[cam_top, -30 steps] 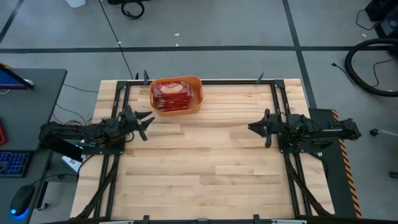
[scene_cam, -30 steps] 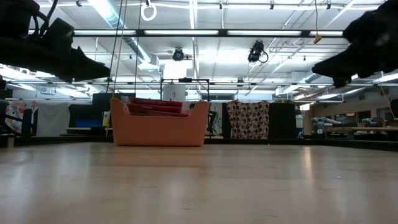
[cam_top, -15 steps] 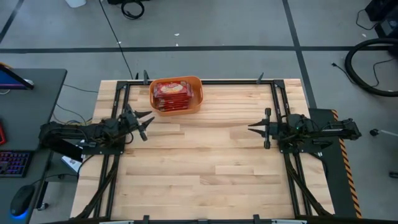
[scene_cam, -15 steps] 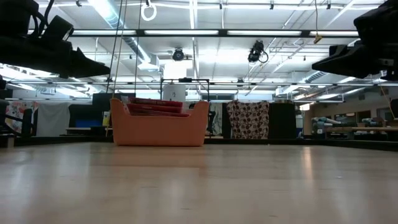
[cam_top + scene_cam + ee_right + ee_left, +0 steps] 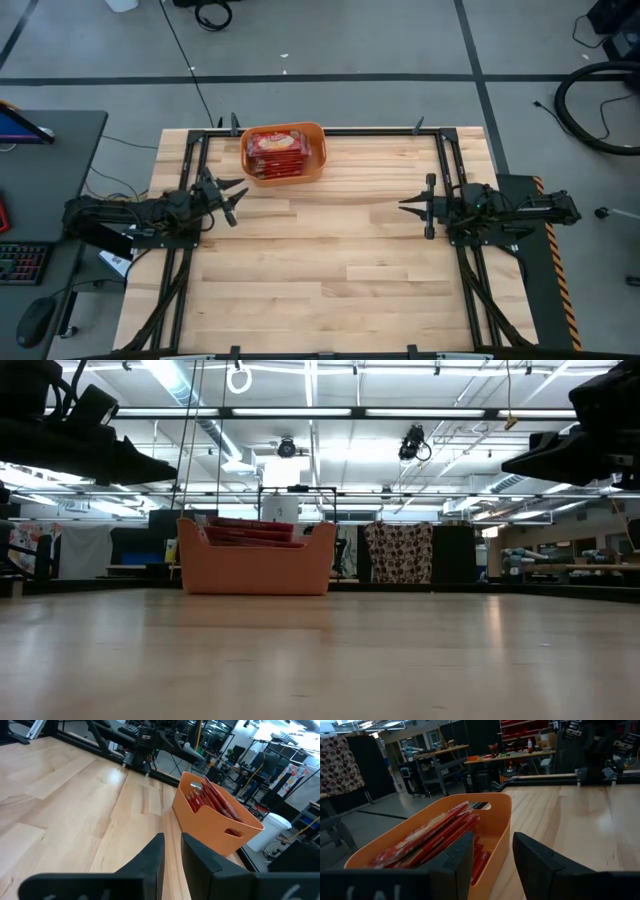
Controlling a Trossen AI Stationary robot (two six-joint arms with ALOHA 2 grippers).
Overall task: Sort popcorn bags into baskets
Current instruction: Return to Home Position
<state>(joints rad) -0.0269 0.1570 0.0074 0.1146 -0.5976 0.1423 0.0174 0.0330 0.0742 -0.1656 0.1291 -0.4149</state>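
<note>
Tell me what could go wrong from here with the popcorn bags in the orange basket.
The popcorn bags lean up to the rim of the basket; a knock might spill some.
The left gripper, jaws open, hangs near the basket; a wide swing could nudge it.
The right gripper waits farther off, little threat.

No text, brand, number or sign can be read in any of the views. The flat red popcorn bags (image 5: 275,150), each with a cream-yellow oval at its centre, carry some print on the face. They lie inside the orange plastic rectangular tub (image 5: 320,157), and the print is too small and unclear to make out a single letter.
</note>
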